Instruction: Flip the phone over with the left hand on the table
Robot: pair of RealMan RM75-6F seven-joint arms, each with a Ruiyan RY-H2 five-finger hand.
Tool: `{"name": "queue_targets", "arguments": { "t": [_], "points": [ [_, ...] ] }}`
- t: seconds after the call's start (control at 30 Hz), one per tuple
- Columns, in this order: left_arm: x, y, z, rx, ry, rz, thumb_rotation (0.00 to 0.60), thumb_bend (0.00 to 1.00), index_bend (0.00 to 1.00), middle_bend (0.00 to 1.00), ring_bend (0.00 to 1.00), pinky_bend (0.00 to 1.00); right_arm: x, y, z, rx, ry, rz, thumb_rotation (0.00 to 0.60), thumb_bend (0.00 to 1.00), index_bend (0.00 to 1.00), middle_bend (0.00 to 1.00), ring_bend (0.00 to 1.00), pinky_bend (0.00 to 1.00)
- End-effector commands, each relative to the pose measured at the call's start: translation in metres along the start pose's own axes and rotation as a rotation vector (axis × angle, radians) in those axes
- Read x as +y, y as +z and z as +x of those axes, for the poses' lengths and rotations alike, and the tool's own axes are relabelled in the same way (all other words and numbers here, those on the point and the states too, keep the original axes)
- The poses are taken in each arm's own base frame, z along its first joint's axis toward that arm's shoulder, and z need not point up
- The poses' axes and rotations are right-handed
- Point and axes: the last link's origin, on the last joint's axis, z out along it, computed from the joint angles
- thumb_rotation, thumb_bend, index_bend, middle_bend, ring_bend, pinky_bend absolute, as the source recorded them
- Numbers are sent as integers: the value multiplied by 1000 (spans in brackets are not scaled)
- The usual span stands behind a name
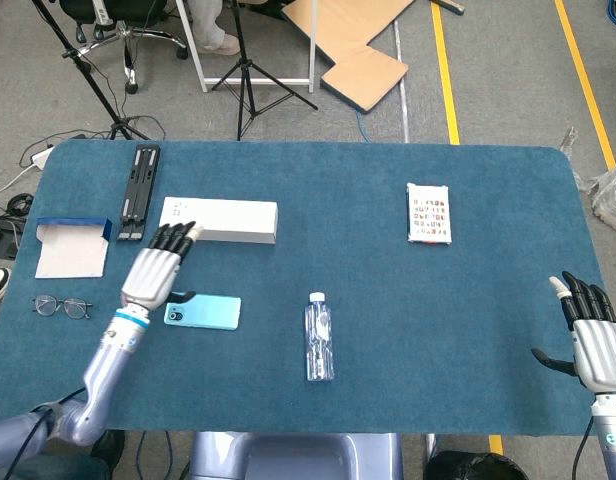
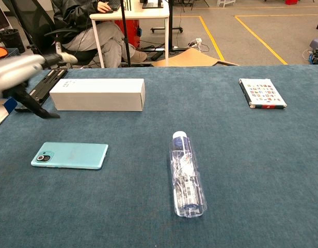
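The teal phone (image 1: 202, 312) (image 2: 70, 155) lies flat on the blue table, back side up with its camera lens at the left end. My left hand (image 1: 156, 270) (image 2: 22, 72) hovers above and behind the phone's left end, fingers stretched out and apart, holding nothing and clear of the phone. My right hand (image 1: 591, 335) hovers near the table's front right corner, fingers spread, with nothing in it; the chest view does not show it.
A clear water bottle (image 1: 319, 335) (image 2: 187, 175) lies on its side right of the phone. A long white box (image 1: 219, 219) and a black stand (image 1: 138, 190) sit behind. Glasses (image 1: 63, 306) and an open white box (image 1: 72, 248) are at the left edge; a card pack (image 1: 429, 213) far right.
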Motion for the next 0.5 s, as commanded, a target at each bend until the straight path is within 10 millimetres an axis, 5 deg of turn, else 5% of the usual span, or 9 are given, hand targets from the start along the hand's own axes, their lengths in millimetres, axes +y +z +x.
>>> {"name": "queue_targets", "arguments": {
  "t": [0.03, 0.27, 0.5],
  "points": [
    [-30, -33, 21, 56, 44, 44, 600, 0, 0, 0, 0, 0, -2, -1, 1, 4, 1, 9, 600, 0, 0, 0, 0, 0],
    [-70, -95, 35, 66, 56, 145, 600, 0, 0, 0, 0, 0, -7, -1, 3, 18, -5, 33, 600, 0, 0, 0, 0, 0],
    [-85, -142, 37, 6, 86, 201, 600, 0, 0, 0, 0, 0, -8, -1, 6, 31, 9, 41, 600, 0, 0, 0, 0, 0]
  ]
}}
